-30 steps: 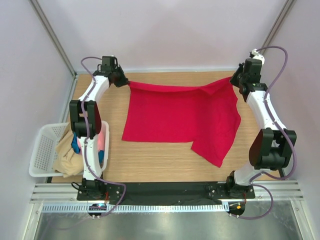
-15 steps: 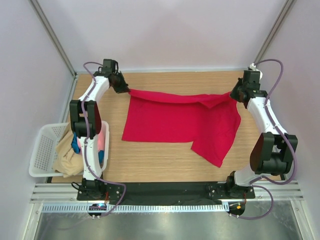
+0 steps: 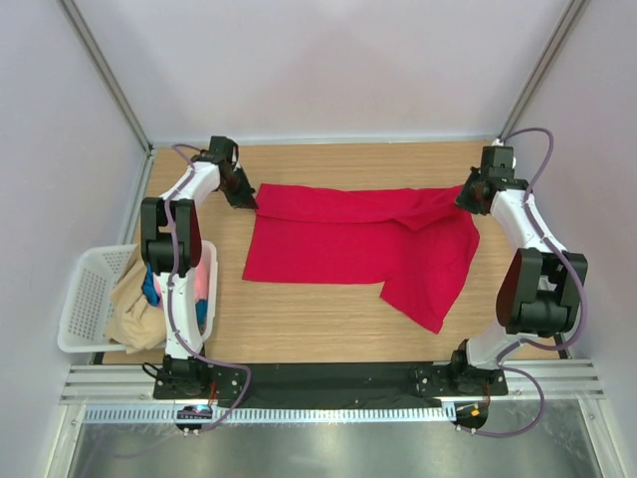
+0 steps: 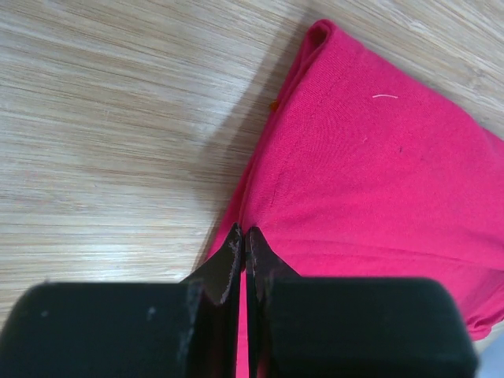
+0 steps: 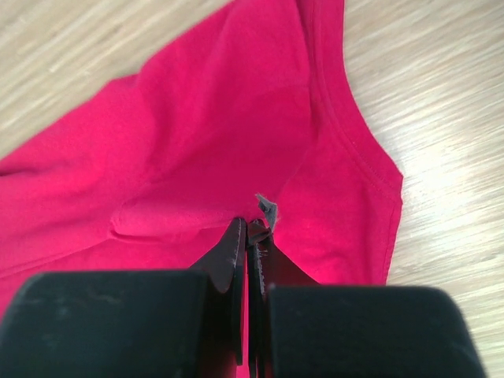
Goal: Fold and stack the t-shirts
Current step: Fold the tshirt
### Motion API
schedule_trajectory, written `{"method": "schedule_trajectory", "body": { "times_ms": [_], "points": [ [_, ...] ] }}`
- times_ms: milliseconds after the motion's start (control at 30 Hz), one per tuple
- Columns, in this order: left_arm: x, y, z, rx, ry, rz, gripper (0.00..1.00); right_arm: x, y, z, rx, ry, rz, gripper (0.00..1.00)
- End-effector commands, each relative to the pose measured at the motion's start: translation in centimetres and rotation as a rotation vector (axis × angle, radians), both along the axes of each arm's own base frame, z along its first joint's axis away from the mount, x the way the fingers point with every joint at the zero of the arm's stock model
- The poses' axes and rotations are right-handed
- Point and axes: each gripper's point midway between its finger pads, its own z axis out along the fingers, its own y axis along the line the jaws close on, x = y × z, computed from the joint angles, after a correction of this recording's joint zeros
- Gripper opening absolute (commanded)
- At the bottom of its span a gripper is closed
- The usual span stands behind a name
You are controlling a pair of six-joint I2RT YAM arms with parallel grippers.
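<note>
A bright red t-shirt (image 3: 348, 234) lies spread across the middle of the wooden table, its far edge folded over toward the near side. My left gripper (image 3: 246, 196) is shut on the shirt's far left corner, and the left wrist view shows the red cloth (image 4: 370, 173) pinched between the tips (image 4: 243, 240). My right gripper (image 3: 468, 197) is shut on the shirt's far right corner; the right wrist view shows the red cloth (image 5: 205, 134) and a small grey tag (image 5: 268, 211) at the tips (image 5: 247, 230). Beige, pink and blue shirts (image 3: 139, 294) lie piled in the basket.
A white plastic mesh basket (image 3: 85, 299) stands at the left edge of the table, beside the left arm. White walls close in the table at the back and both sides. A black and metal rail runs along the near edge.
Both grippers have come down and toward the near side with the shirt's far edge, the left to low on the cloth, the right still raised above it. The far edge is now coming down over the shirt.
</note>
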Motion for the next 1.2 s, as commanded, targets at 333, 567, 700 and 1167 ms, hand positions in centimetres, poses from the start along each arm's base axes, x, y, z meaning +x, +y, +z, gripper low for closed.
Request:
{"method": "schedule_trajectory", "body": {
  "times_ms": [333, 567, 700, 1167],
  "points": [
    [1.1, -0.5, 3.2, -0.049, -0.068, -0.015, 0.0, 2.0, -1.2, 0.4, -0.019, -0.009, -0.009, 0.01],
    [4.0, -1.9, 7.1, -0.124, -0.208, -0.005, 0.0, 7.6, -3.7, 4.8, -0.049, -0.123, -0.054, 0.01],
    [6.5, -2.5, 8.0, -0.17, -0.25, 0.013, 0.0, 12.0, -4.2, 8.0, -0.033, -0.226, -0.045, 0.01],
    [10.4, -2.6, 8.3, -0.209, -0.319, 0.063, 0.0, 18.5, -2.7, 9.7, 0.044, -0.419, 0.063, 0.01]
  ]
}}
